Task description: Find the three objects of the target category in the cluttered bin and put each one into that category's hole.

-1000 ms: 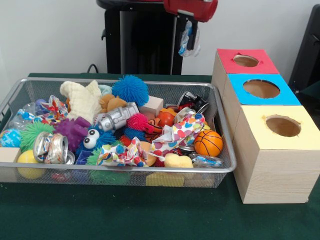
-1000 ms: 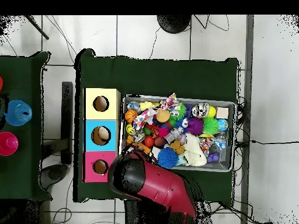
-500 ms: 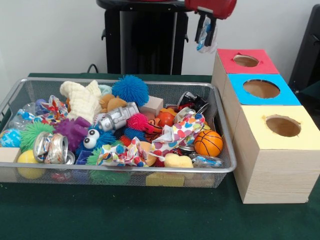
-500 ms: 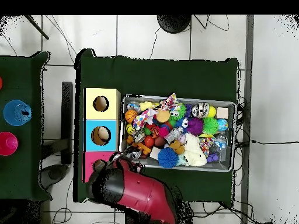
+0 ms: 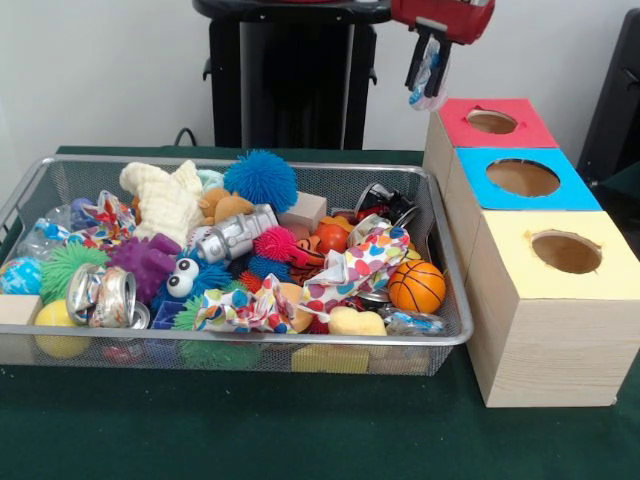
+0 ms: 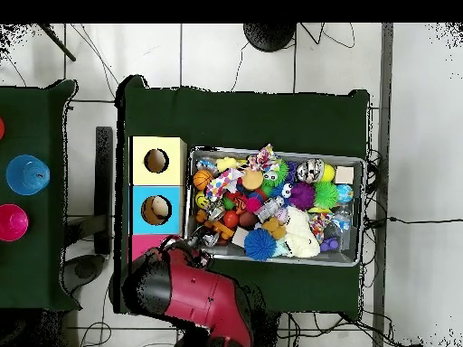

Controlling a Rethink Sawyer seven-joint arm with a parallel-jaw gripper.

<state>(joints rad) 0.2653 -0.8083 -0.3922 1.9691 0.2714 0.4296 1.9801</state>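
My gripper [image 5: 424, 90] hangs at the top of the front view, shut on a small see-through bottle [image 5: 428, 68] with a blue-white label. It holds the bottle in the air just left of the red box's hole [image 5: 492, 121]. The wire mesh bin [image 5: 250, 161] is full of toys. A second clear bottle [image 5: 42, 234] lies at the bin's left end, and a third [image 5: 410, 322] lies at its front right corner. In the overhead view my red arm [image 6: 194, 294] covers the gripper and most of the red box.
Three wooden boxes stand in a row right of the bin: red, blue [image 5: 523, 178] and yellow [image 5: 565, 252], each with a round hole. Crushed cans [image 5: 100, 295], paper wads [image 5: 350, 265], balls and soft toys fill the bin. Cups [image 6: 27, 174] stand on a side table.
My gripper has carried the bottle to the right, from above the bin's far right corner to beside the red box. The bin's contents have not moved.
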